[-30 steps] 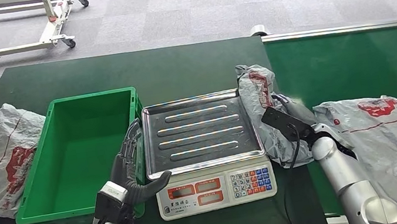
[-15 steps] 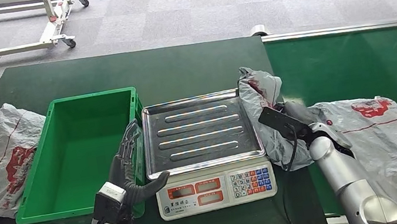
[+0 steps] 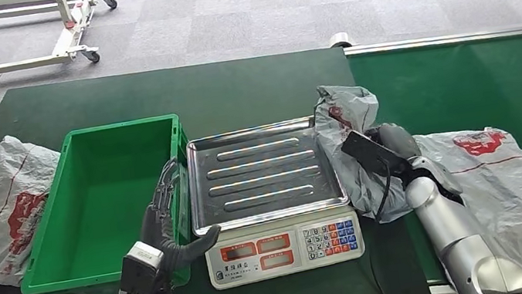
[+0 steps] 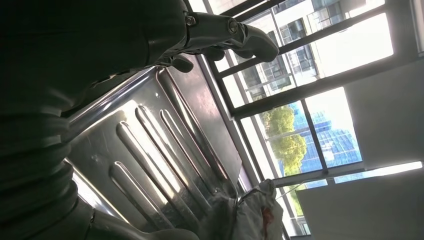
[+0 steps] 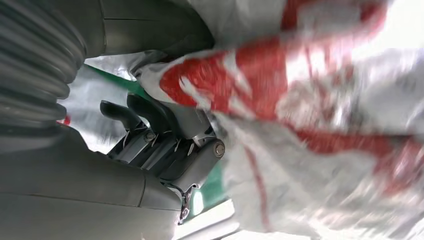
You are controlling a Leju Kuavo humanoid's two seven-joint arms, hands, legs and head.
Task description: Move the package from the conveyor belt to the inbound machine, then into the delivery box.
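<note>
A grey carpet-tiled floor (image 3: pixel 261 14) is seen at 12 o'clock, with a white wheeled frame (image 3: pixel 61 32) at 11. A dark green tabletop (image 3: pixel 157 96) adjoins the green conveyor belt (image 3: pixel 482 83) at 3 o'clock. A green delivery box (image 3: pixel 105 197) is placed just beside the inbound machine (image 3: pixel 269 193). The package (image 3: pixel 352 149) is grasped by the right robot hand (image 3: pixel 390 145) at the belt edge, touching the machine. The left robot hand (image 3: pixel 168 223) is released, fingers spread.
</note>
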